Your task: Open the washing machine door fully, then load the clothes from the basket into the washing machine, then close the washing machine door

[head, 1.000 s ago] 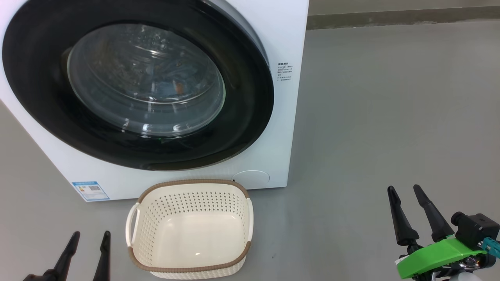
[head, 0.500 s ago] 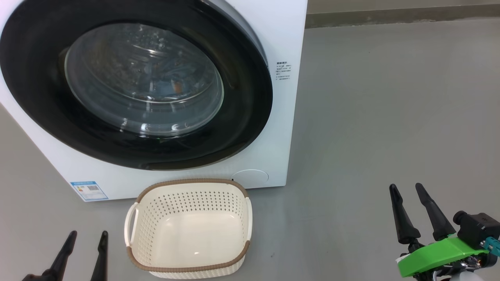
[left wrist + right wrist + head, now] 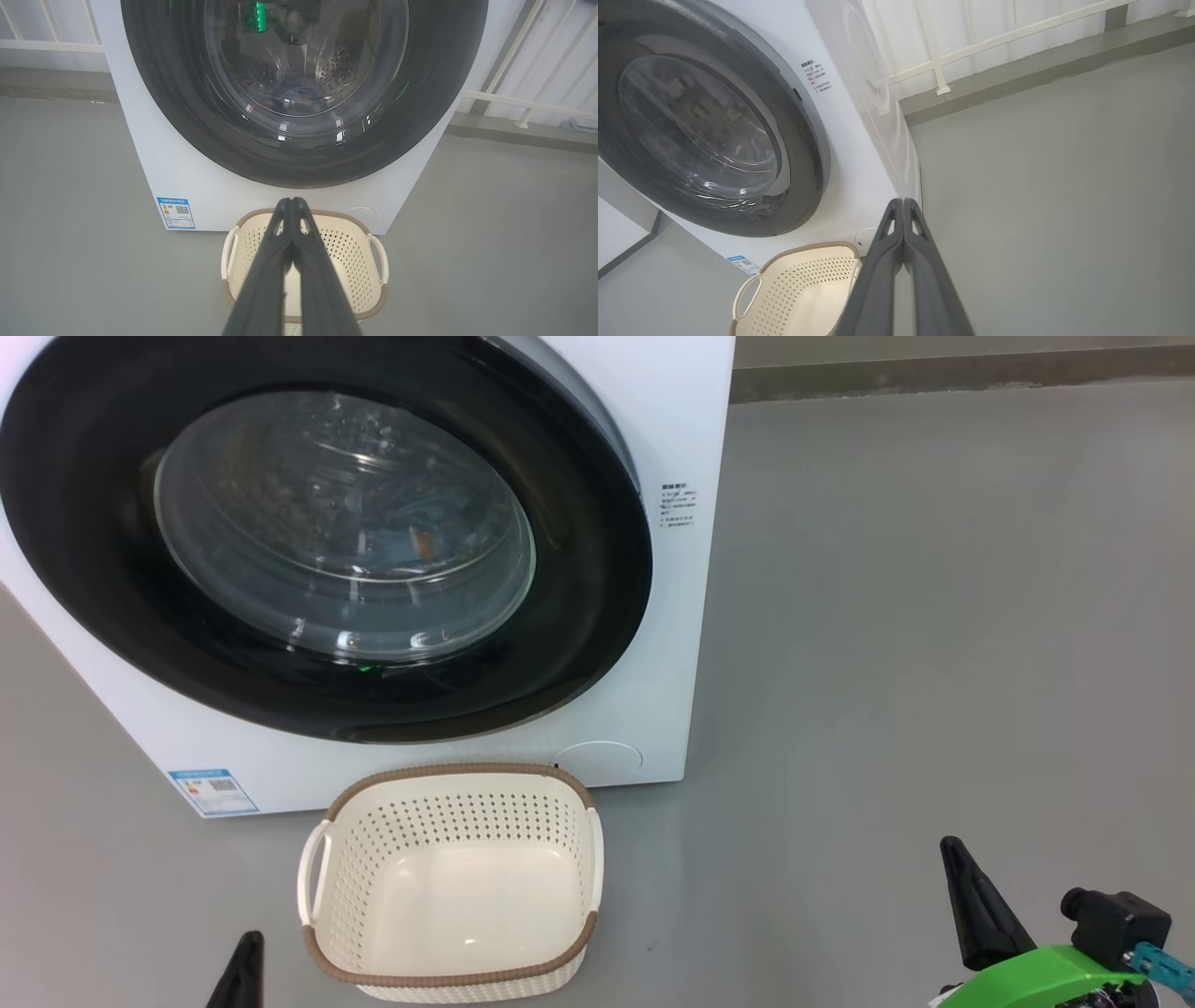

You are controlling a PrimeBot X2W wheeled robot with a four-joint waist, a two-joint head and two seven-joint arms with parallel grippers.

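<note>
Blue label [image 3: 201, 791] low left on the washing machine [image 3: 686, 411] and black writing [image 3: 679, 505] right of its door [image 3: 583, 616], both unreadable; left gripper [image 3: 292, 201] and right gripper [image 3: 902, 201] pinched together, empty.

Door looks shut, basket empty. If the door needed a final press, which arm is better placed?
Probably left. The left gripper faces the washing machine door squarely, above the basket; the right gripper points past the door's edge, toward floor.

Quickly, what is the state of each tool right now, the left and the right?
Left tool: closed, fingers pressed together, holding nothing.
Right tool: closed, fingers pressed together, holding nothing.
</note>
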